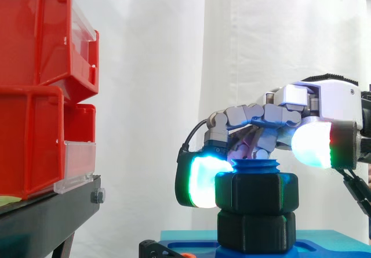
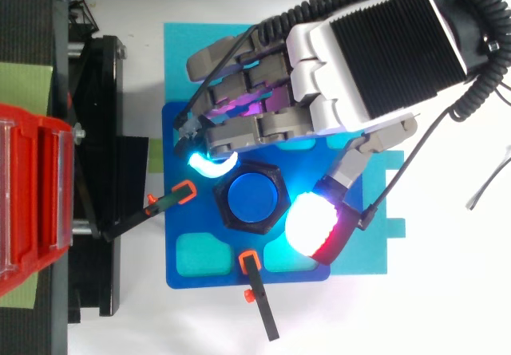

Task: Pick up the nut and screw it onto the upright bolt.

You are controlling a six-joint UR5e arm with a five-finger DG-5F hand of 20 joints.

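A black hex nut (image 1: 257,193) sits on the upright blue bolt (image 2: 253,198), whose threaded top (image 1: 255,166) shows just above it. A second black hex piece (image 1: 255,230) lies under the nut at the bolt's foot. My hand (image 2: 359,60) reaches in from the right and hangs over the bolt. One cyan-glowing fingertip (image 1: 200,180) presses the nut's left face. The white-glowing thumb pad (image 2: 313,221) hangs just above and beyond its opposite corner, so the nut is not pinched between them. The remaining fingers are curled above the bolt.
The bolt stands on a dark blue fixture plate (image 2: 200,251) over a cyan board (image 2: 367,251). Two black clamps with orange tips (image 2: 185,191) (image 2: 248,261) point at the bolt. Red bins (image 1: 35,95) on a black stand (image 1: 52,211) fill the left.
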